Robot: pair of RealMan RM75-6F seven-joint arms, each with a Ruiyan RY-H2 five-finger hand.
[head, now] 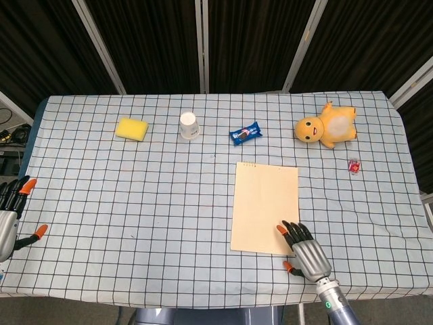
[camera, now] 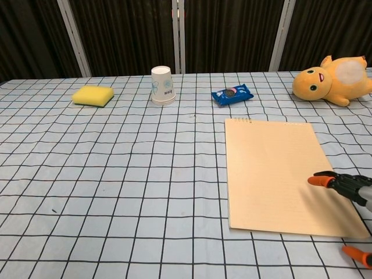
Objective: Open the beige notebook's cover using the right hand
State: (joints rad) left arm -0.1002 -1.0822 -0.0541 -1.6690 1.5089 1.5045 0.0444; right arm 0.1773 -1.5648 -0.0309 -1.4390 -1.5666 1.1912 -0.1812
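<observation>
The beige notebook [head: 265,206] [camera: 279,171] lies flat and closed right of the table's middle, its binding along the far edge. My right hand [head: 306,252] [camera: 350,192] hovers over the notebook's near right corner, fingers spread and holding nothing; its orange index fingertip reaches over the cover. My left hand [head: 9,217] shows at the left edge of the head view, off the table, fingers apart and empty.
Along the far side sit a yellow sponge [head: 132,128], an upturned paper cup [head: 189,125], a blue snack packet [head: 245,133] and a yellow plush toy [head: 326,126]. A small red item [head: 353,166] lies right of the notebook.
</observation>
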